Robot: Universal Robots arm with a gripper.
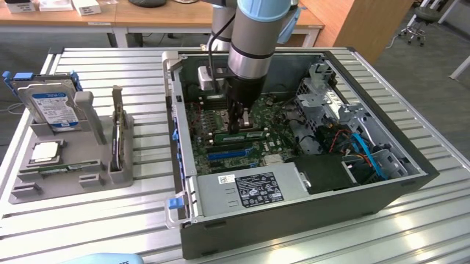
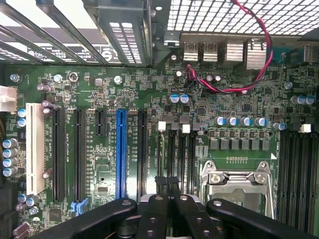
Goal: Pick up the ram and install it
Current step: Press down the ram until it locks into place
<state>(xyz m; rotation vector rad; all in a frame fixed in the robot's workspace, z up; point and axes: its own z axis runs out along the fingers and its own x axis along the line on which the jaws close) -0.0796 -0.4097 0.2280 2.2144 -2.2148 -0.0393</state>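
One arm: its gripper (image 1: 237,129) is down inside the open computer case (image 1: 382,190).
Fingers: pressed shut, holding nothing, over the motherboard (image 2: 99,99) beside the CPU socket (image 2: 234,180).
Ram (image 1: 60,168): lying in the grey tray (image 1: 70,187), well apart.

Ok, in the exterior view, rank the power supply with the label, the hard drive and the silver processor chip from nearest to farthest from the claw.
1. Power supply: inside the case, toward the camera from the claw.
2. Silver processor chip: on the grey holder at the exterior view's left.
3. Hard drive: upright in the holder, far left; roughly as far as the chip, too close to call.
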